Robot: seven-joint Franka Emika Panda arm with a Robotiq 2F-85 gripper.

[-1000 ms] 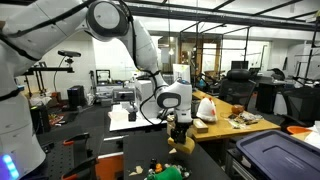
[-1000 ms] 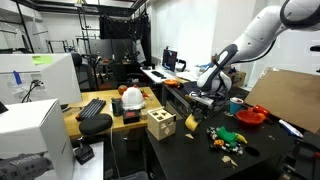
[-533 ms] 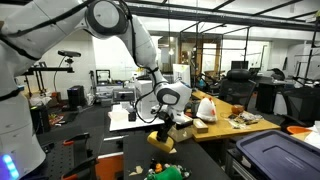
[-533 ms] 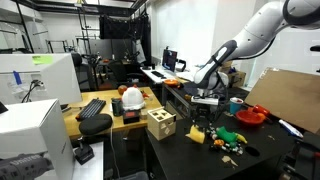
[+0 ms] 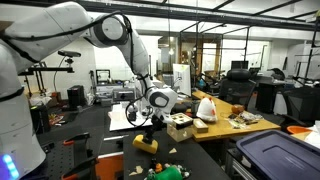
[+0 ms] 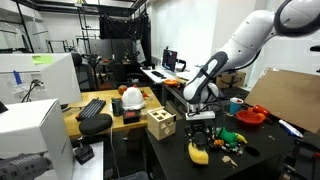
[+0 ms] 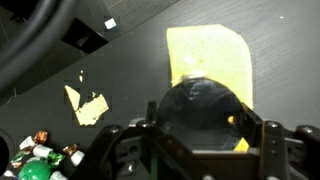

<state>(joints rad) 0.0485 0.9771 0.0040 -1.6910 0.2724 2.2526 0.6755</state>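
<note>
We saw the gripper (image 6: 200, 137) pointing down at a slant over the dark table (image 6: 270, 150), with its jaws drawn in part way on a yellow block (image 6: 199, 153). The block hung just under the fingers in both exterior views (image 5: 146, 146). In the wrist view the gripper (image 7: 207, 135) came in from the bottom edge, and the yellow block (image 7: 205, 55) stood out flat against the dark top. We could not tell whether the block's underside touched the table.

- 1 wooden box (image 6: 160, 124) with cut-out holes stood near the gripper, at the table's edge.
- A heap of small coloured toys (image 6: 228, 140) lay just beside the block; the wrist view caught them in its corner (image 7: 35, 162).
- 2 tan scraps (image 7: 88, 104) lay apart from the block.
- A red bowl (image 6: 250, 115) sat beyond the toys.
</note>
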